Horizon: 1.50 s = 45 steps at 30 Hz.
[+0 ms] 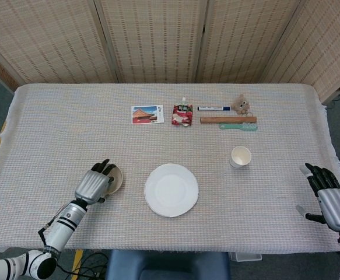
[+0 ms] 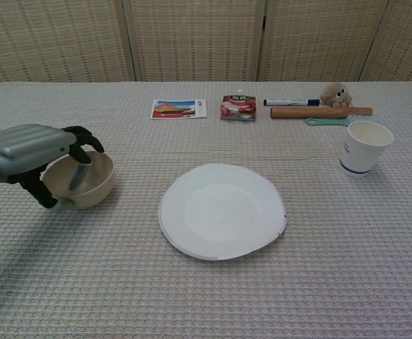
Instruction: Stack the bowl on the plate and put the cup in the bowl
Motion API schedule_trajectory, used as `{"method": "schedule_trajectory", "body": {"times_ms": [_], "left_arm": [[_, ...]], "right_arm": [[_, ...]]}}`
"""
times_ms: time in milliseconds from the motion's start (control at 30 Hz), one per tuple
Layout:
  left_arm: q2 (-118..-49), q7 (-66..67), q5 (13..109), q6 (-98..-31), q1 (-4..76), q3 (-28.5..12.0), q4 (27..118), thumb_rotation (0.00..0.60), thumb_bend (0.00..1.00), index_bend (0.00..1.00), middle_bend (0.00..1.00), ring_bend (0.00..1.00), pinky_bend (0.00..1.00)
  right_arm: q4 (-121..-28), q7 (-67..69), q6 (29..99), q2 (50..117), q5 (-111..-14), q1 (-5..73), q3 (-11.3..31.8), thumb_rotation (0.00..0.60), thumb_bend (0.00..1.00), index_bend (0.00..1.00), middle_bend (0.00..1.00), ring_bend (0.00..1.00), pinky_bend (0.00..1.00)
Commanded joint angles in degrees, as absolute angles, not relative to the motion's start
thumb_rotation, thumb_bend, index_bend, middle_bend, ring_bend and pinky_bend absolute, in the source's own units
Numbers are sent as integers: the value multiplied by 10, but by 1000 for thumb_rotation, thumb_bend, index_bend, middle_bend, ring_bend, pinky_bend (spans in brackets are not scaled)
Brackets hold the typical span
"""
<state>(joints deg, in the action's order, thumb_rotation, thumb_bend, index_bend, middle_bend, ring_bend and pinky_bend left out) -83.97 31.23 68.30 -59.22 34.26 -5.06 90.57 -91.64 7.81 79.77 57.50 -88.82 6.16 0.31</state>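
A beige bowl [image 1: 118,177] [image 2: 97,183] stands on the table left of the white plate [image 1: 171,189] [image 2: 222,210]. My left hand [image 1: 94,185] [image 2: 25,145] lies over the bowl's near-left rim, fingers reaching inside and thumb against the outer wall, gripping it. The bowl still seems to rest on the cloth. A white paper cup [image 1: 240,157] [image 2: 365,147] stands upright to the right of the plate. By the table's right edge, my right hand [image 1: 328,201] hovers with fingers spread and nothing in it; the chest view does not show it.
Along the back of the table lie a postcard [image 1: 147,114], a red pouch [image 1: 182,115], a marker [image 1: 213,108], a wooden stick [image 1: 228,119], a green brush [image 1: 238,126] and a small bear toy [image 1: 241,104]. A woven screen stands behind the table.
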Motion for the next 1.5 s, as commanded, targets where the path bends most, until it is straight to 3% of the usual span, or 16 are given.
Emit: {"method": "schedule_trajectory", "body": {"times_ms": [33,800,1033,1500], "left_arm": [[-839,314,682,-594,343,-49,905,600,269,669,190,0,191],[-835,305,674,-598,342,-39,911,600,304,628,191,0,191],[-836,307,670,-598,343,-37,911,600,367,629,191,0,191],[-828,324,669,-616,342,-38,930,600,373,650,201,0,191]], "right_arm": [[-917,77,798,575,-888,61,3,600,226,0,0,0,0],[-917,73,796,577,-886,62,3,600,225,0,0,0,0],[-917,72,796,577,-886,63,3,600,226,0,0,0,0],[-918,72,797,577,-888,63,3,600,226,0,0,0,0]]}}
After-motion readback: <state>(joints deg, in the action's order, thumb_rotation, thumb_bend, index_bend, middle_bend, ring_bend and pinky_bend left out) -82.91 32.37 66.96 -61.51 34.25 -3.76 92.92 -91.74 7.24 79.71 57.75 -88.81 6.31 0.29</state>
